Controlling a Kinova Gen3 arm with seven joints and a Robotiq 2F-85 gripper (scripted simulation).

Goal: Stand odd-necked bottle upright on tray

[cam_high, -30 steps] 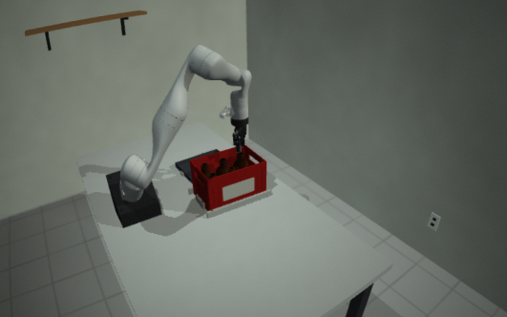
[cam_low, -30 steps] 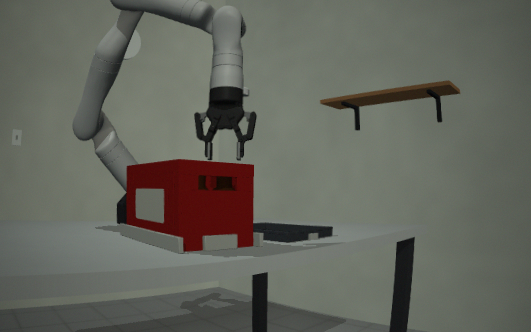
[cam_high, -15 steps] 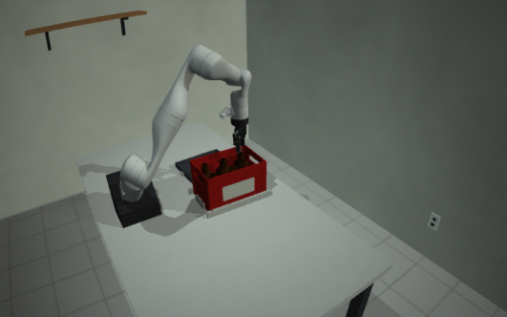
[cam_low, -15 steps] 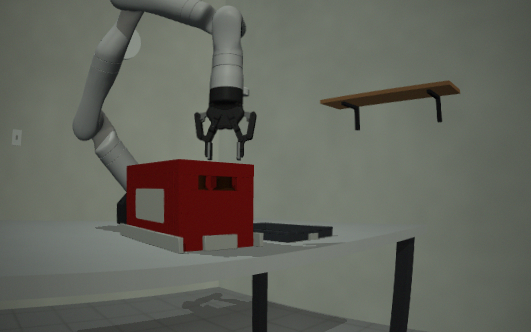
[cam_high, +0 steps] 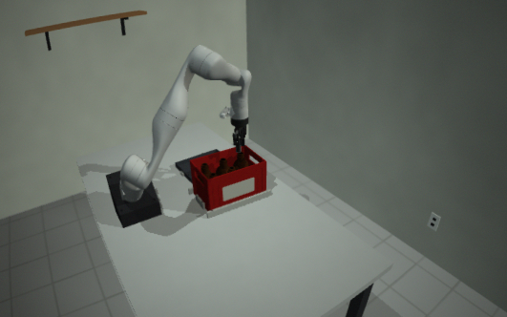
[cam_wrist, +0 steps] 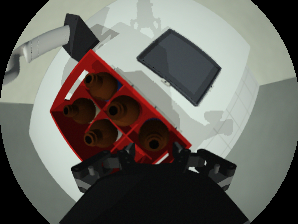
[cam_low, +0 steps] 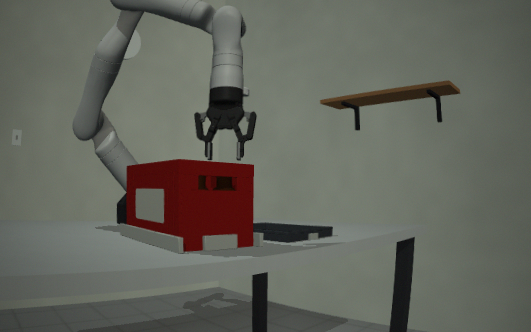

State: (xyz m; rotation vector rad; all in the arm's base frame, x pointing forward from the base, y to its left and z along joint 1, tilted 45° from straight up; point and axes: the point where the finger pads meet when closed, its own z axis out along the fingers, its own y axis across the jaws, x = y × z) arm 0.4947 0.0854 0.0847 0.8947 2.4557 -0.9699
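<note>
Where crate walls and four other bottles (cam_wrist: 124,110) crowd close, the claw (cam_high: 239,150) (cam_low: 224,159) (cam_wrist: 153,148), partly open, empty.

Five brown bottles stand in the red crate (cam_wrist: 134,83), left of centre, with one bottle (cam_wrist: 154,136) just beyond the gap between the spread fingertips of the end effector (cam_wrist: 153,148) at the bottom. The dark tray (cam_wrist: 181,67) lies on the counter (cam_wrist: 220,45), upper right of centre, apart from the crate.

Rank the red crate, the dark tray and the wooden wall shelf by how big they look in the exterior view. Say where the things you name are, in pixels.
1. Red crate (cam_high: 239,190) (cam_low: 215,210) (cam_wrist: 159,117)
2. Wall shelf (cam_high: 86,23) (cam_low: 390,95)
3. Dark tray (cam_high: 196,158) (cam_low: 292,231) (cam_wrist: 180,67)
</note>
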